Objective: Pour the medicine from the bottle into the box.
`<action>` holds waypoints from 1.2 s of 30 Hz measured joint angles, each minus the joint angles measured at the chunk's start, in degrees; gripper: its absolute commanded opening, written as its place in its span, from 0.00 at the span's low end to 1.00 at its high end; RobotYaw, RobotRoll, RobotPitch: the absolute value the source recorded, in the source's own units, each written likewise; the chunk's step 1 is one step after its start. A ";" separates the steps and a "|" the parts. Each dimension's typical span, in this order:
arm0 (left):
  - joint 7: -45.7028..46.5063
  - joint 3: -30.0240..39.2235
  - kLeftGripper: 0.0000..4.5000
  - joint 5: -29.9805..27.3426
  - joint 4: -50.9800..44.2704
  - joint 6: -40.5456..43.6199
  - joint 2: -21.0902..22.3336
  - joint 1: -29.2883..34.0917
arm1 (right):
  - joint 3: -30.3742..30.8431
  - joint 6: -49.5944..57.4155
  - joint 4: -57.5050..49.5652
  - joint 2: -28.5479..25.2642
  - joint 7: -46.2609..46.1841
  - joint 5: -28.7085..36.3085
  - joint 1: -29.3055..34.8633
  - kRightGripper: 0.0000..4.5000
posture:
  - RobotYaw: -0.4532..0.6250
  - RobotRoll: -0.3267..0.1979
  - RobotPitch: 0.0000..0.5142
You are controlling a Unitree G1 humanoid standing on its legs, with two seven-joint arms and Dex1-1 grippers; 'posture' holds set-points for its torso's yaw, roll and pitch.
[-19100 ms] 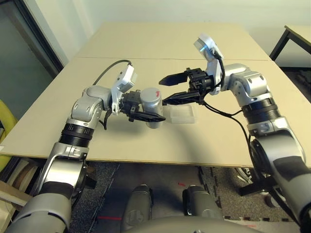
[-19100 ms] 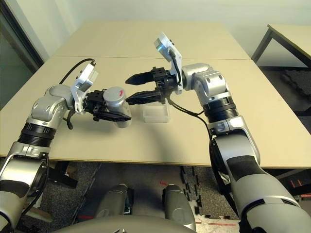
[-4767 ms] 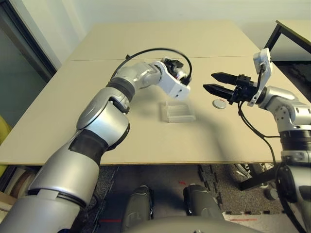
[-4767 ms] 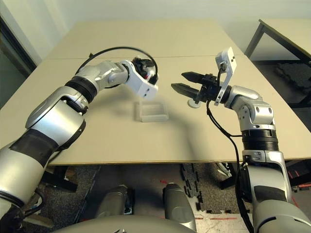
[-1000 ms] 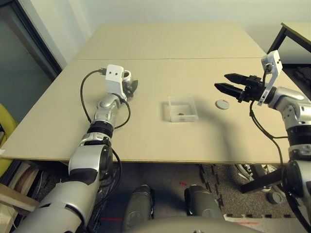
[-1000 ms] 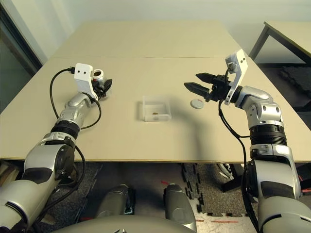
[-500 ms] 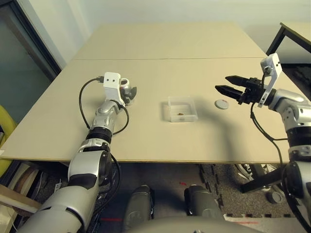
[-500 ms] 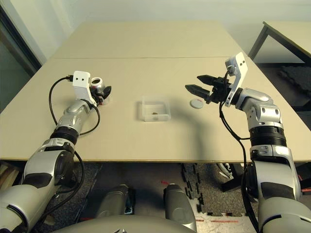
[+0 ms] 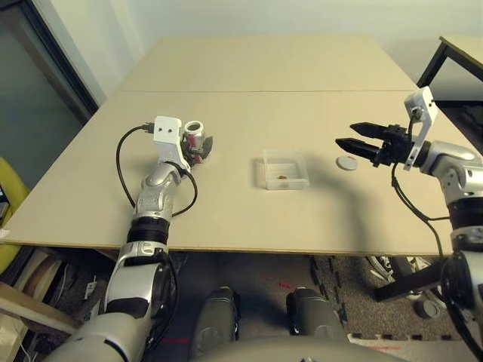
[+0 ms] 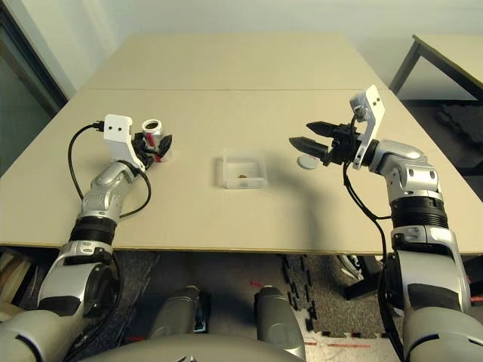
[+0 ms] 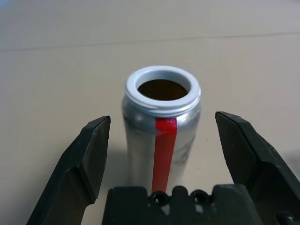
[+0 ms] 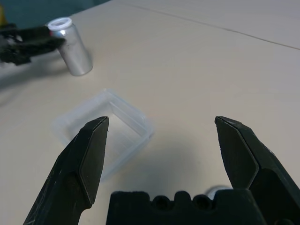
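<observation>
At nine o'clock on the bench (image 9: 249, 219), the bottle (image 9: 195, 136) is standing upright between the left gripper's (image 11: 161, 140) spread jaws, untouched. The box (image 9: 285, 169) is sitting at center, holding the medicine (image 9: 281, 178). At three o'clock, the right gripper (image 9: 364, 139) is hovering with jaws spread above a round cap (image 9: 346, 163).

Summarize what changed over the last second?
The left pincer opened, let go of the bottle, which stands upright on the table, and drew back slightly. The right pincer stays open near the cap; the medicine still lies in the box.
</observation>
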 measured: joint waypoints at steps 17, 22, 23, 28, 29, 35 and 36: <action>8.58 6.90 1.00 -2.95 -19.64 11.25 5.31 11.12 | -2.26 -9.19 13.40 -2.75 -6.17 -3.71 -1.61 1.00 | 0.47 0.62 0.07; 8.93 7.98 1.00 -2.13 -12.47 6.39 8.07 9.28 | -5.19 -13.29 18.81 -1.94 -15.04 -3.76 -3.60 1.00 | 0.46 0.62 0.06; 8.85 7.89 1.00 -1.68 -10.34 4.60 8.52 8.55 | -5.78 -14.26 20.22 -1.78 -17.33 -3.83 -4.18 1.00 | 0.45 0.62 0.06; 7.66 7.67 1.00 0.14 -1.32 -3.59 10.64 5.49 | -8.28 -18.40 26.27 -1.16 -31.48 -5.48 -5.19 1.00 | 0.46 0.62 0.04; 7.66 7.84 1.00 0.13 0.20 -4.53 10.82 4.67 | -9.10 -19.09 27.06 -0.72 -33.48 -5.47 -5.14 1.00 | 0.46 0.62 0.03; 6.74 8.00 1.00 0.07 10.01 -10.06 13.15 0.03 | -11.89 -23.22 28.71 1.03 -41.70 -5.42 -4.52 1.00 | 0.46 0.62 0.01; 6.36 8.01 1.00 0.06 11.76 -10.68 13.55 -0.55 | -12.19 -24.13 28.91 1.47 -42.91 -5.44 -4.43 1.00 | 0.46 0.62 0.01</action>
